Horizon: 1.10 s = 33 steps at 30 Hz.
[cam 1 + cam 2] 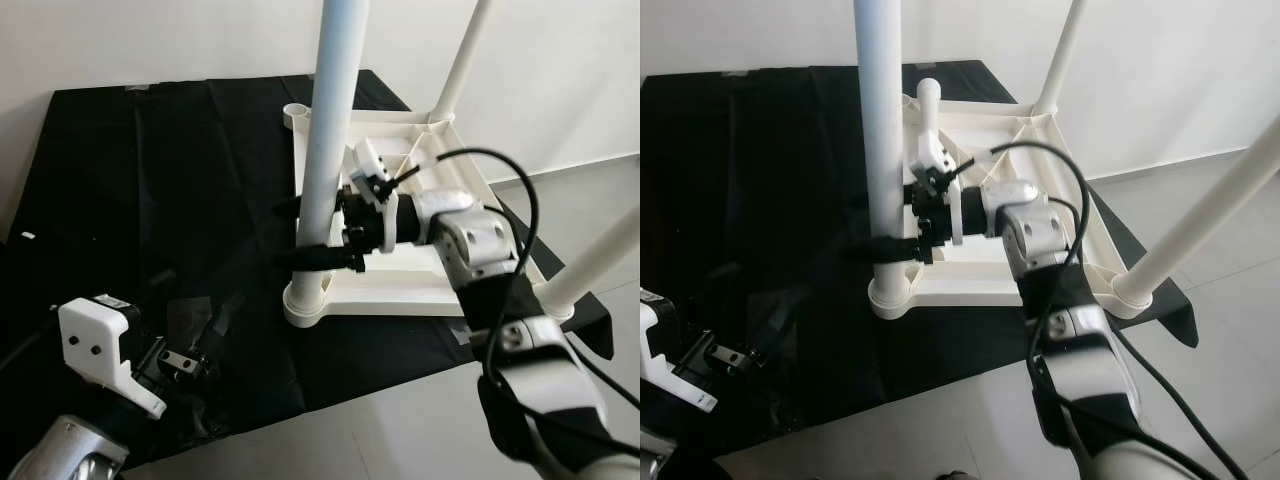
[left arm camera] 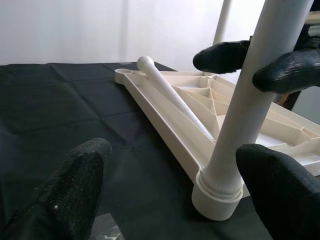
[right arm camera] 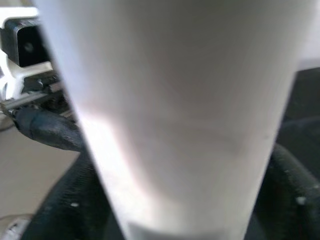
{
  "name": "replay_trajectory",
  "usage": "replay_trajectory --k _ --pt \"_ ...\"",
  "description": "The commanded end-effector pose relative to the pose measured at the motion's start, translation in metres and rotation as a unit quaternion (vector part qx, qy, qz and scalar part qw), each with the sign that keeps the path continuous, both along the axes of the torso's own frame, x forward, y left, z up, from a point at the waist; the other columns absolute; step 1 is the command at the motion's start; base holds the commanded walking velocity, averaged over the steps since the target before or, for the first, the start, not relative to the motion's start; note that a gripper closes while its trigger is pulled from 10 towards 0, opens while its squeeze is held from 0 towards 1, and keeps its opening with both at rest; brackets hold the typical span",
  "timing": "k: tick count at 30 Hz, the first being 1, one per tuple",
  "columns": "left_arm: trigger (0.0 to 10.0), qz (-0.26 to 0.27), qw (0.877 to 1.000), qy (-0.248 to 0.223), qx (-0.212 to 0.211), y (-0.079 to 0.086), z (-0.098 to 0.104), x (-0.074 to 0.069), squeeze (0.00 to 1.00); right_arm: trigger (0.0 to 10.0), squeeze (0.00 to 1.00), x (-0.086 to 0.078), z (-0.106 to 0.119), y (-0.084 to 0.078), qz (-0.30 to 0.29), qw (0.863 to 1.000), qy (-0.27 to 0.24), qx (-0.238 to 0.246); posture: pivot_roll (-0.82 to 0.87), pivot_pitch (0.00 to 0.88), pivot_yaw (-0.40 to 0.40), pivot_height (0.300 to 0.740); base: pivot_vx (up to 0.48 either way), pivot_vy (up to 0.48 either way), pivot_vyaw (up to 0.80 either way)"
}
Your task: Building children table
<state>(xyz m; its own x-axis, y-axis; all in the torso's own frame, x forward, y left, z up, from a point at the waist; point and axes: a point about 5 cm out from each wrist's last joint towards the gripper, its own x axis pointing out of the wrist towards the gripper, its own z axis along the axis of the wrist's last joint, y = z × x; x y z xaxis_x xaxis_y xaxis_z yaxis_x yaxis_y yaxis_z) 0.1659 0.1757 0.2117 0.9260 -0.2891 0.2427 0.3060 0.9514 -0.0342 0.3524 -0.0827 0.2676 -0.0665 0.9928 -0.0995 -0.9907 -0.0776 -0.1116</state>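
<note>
The left hand (image 1: 205, 355) hovers low over the black cloth (image 1: 150, 200), fingers spread and empty. Beyond it, the right hand (image 1: 318, 232) clamps the nearest upright white leg (image 1: 325, 150) of the overturned children's table (image 1: 400, 285). No readable writing shows.

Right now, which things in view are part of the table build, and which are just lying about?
Part of the job:
- upturned white tabletop
- near corner leg, held by the right gripper
- two more legs standing in sockets
- loose leg lying in the tabletop
- empty far corner socket
- left gripper, open, low over the cloth

Lying about:
- black cloth
</note>
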Motion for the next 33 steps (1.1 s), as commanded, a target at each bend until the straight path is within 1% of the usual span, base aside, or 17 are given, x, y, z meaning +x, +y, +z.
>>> replay_trajectory --k 1,12,14,16,17,18,19,21,22,23,24,26,28,29,30,31,33 --pt "10.0 -0.004 1.000 0.009 0.000 -0.001 -0.001 -0.002 0.00 0.0 0.00 0.003 -0.002 -0.003 0.017 1.000 0.005 0.001 0.02 0.189 -0.099 0.740 0.000 0.000 0.00" --pt "10.0 -0.002 1.000 0.010 -0.001 -0.001 -0.001 -0.002 0.00 0.0 0.00 0.004 -0.003 -0.015 0.036 0.999 0.008 -0.001 0.01 0.182 -0.098 0.740 0.000 0.000 0.00" --pt "10.0 -0.002 1.000 0.010 -0.001 -0.001 -0.001 0.000 0.00 0.0 0.00 0.000 -0.011 -0.023 0.007 1.000 -0.001 0.013 -0.01 0.179 -0.106 0.740 0.000 0.000 0.00" --pt "10.0 -0.002 1.000 0.010 -0.001 -0.001 -0.001 0.000 0.00 0.0 0.00 0.000 -0.011 -0.023 0.007 1.000 -0.001 0.013 -0.01 0.179 -0.106 0.740 0.000 0.000 0.00" --pt "10.0 -0.002 1.000 0.009 -0.001 0.000 -0.001 0.001 0.00 0.0 0.00 -0.004 -0.021 -0.022 -0.031 0.999 0.006 0.028 -0.03 0.177 -0.113 0.740 0.000 0.000 0.00" --pt "10.0 -0.002 1.000 0.009 -0.001 0.000 -0.001 0.001 0.00 0.0 0.00 -0.004 -0.021 -0.022 -0.031 0.999 0.006 0.028 -0.03 0.177 -0.113 0.740 0.000 0.000 0.00" --pt "10.0 -0.001 1.000 0.007 0.000 0.001 -0.001 0.002 0.00 0.0 0.00 -0.006 -0.054 -0.004 -0.203 0.979 0.008 0.002 -0.04 0.167 -0.102 0.740 0.000 0.000 0.00" --pt "10.0 -0.001 1.000 0.007 0.000 0.001 -0.001 0.002 0.00 0.0 0.00 -0.006 -0.054 -0.004 -0.203 0.979 0.008 0.002 -0.04 0.167 -0.102 0.740 0.000 0.000 0.00" --pt "10.0 0.000 1.000 0.006 0.001 0.003 -0.001 0.004 0.00 0.0 0.00 -0.016 -0.079 0.004 -0.364 0.931 0.004 -0.011 -0.05 0.162 -0.093 0.740 0.000 0.000 0.00" --pt "10.0 0.001 1.000 0.006 0.001 0.004 -0.001 0.006 0.00 0.0 0.00 -0.026 -0.090 0.002 -0.477 0.879 -0.003 -0.018 -0.05 0.162 -0.093 0.740 0.000 0.000 0.00" --pt "10.0 -0.001 1.000 0.006 0.002 0.005 -0.003 0.008 0.00 0.0 0.00 -0.034 -0.088 0.008 -0.507 0.862 -0.006 -0.010 -0.05 0.130 -0.082 0.740 0.000 0.000 0.00" --pt "10.0 -0.003 1.000 0.007 0.002 0.006 -0.004 0.010 0.00 0.0 0.00 -0.037 -0.084 0.013 -0.500 0.866 0.004 0.004 -0.06 0.115 -0.079 0.740 0.000 0.000 0.00" --pt "10.0 -0.006 1.000 0.007 0.002 0.006 -0.006 0.013 0.00 0.0 0.00 -0.047 -0.080 0.027 -0.460 0.888 0.007 0.015 -0.06 0.107 -0.085 0.740 0.000 0.000 0.00" --pt "10.0 -0.006 1.000 0.007 0.002 0.006 -0.006 0.014 0.00 0.0 0.00 -0.051 -0.082 0.030 -0.450 0.893 0.012 0.014 -0.06 0.107 -0.085 0.740 0.000 0.000 0.00" --pt "10.0 -0.006 1.000 0.007 0.002 0.006 -0.006 0.014 0.00 0.0 0.00 -0.051 -0.082 0.030 -0.450 0.893 0.012 0.014 -0.06 0.107 -0.085 0.740 0.000 0.000 0.00" --pt "10.0 -0.004 1.000 0.005 0.002 0.007 -0.006 0.014 0.00 0.0 0.00 -0.055 -0.082 0.034 -0.437 0.899 0.011 0.012 -0.06 0.101 -0.089 0.740 0.000 0.000 0.00" --pt "10.0 -0.002 1.000 0.004 0.002 0.007 -0.007 0.014 0.00 0.0 0.00 -0.056 -0.083 0.035 -0.431 0.902 0.013 0.010 -0.06 0.098 -0.090 0.740 0.000 0.000 0.00"
